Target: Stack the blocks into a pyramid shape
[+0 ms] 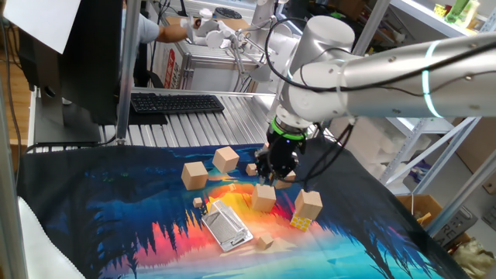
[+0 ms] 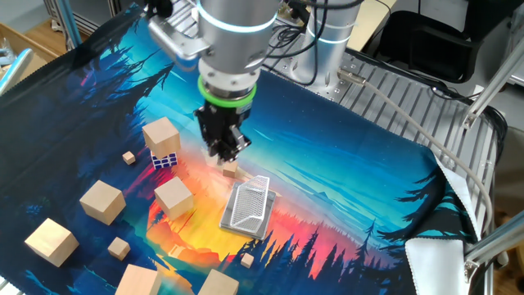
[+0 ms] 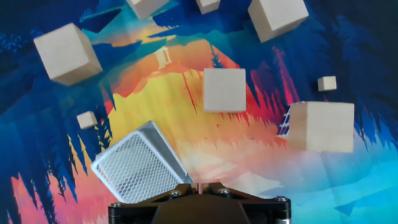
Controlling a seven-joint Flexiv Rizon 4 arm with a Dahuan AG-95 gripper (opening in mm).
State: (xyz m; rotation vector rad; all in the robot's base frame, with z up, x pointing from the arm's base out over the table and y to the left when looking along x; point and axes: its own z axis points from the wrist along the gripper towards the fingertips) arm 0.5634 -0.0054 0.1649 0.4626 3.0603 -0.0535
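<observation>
1. The fingers [image 2: 224, 152] are pressed together with nothing pinched between them, pointing straight down over the orange part of the printed mat [image 2: 352, 156].
2. Just beside the tips in the other fixed view sits a tiny wooden cube [image 2: 230, 170], and next to that a metal mesh box [image 2: 248, 205] lying flat.
3. The blocks are plain light-tan wooden cubes with smooth faces, all scattered, none stacked on another block. Closest one [image 3: 224, 89] lies flat on the yellow patch ahead of the fingers in the hand view.
4. Another block [image 3: 322, 126] sits on top of a small coloured puzzle cube [image 3: 285, 121], off to the side.
5. More blocks further out: one [image 3: 66, 53] tilted on the blue area, one [image 3: 277, 16] near the top edge.
6. Open mat shows between the closest block and the mesh box; the blue side of the mat toward the metal slats of the counter [image 2: 409, 106] is bare.
</observation>
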